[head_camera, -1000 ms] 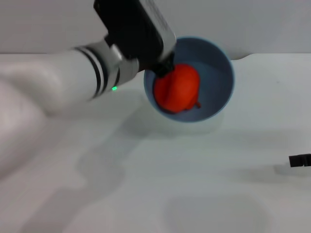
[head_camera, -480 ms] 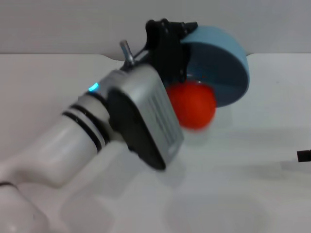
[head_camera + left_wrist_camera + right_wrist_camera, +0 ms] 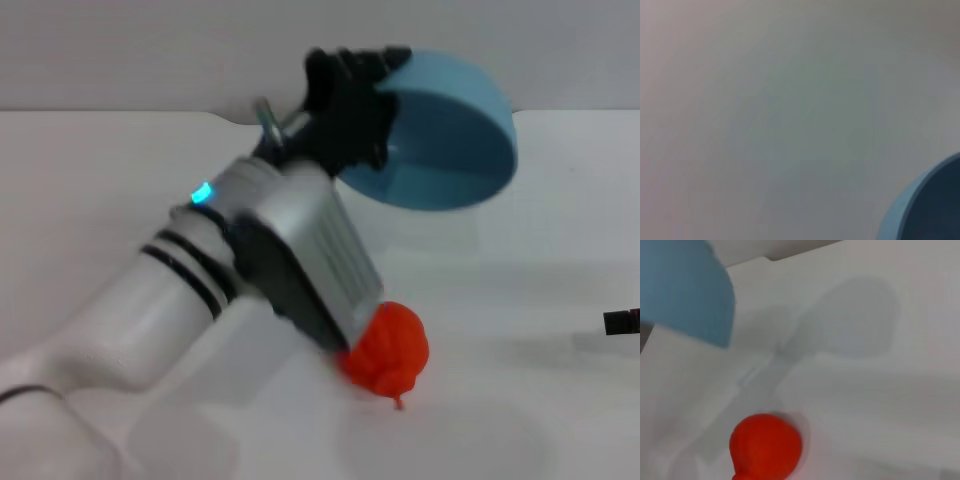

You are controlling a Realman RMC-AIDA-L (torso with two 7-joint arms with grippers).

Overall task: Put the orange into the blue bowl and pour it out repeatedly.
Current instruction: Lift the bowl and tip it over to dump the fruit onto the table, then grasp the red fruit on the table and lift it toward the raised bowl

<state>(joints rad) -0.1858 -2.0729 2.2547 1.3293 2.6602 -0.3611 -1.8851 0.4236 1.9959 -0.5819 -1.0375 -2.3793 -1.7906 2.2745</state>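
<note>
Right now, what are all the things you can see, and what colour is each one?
orange: one, bright red-orange, lying on the table in front of the bowl, out of it, partly hidden by the left arm in the head view.
blue bowl: one, light blue, lifted off the table and tipped on its side, held at its rim.
table: one, white, under everything.
left gripper: one, black, on a white and silver arm, gripping the bowl's rim at the far side of the table.
right gripper: one, only a black tip shows at the right edge, low over the table.
</note>
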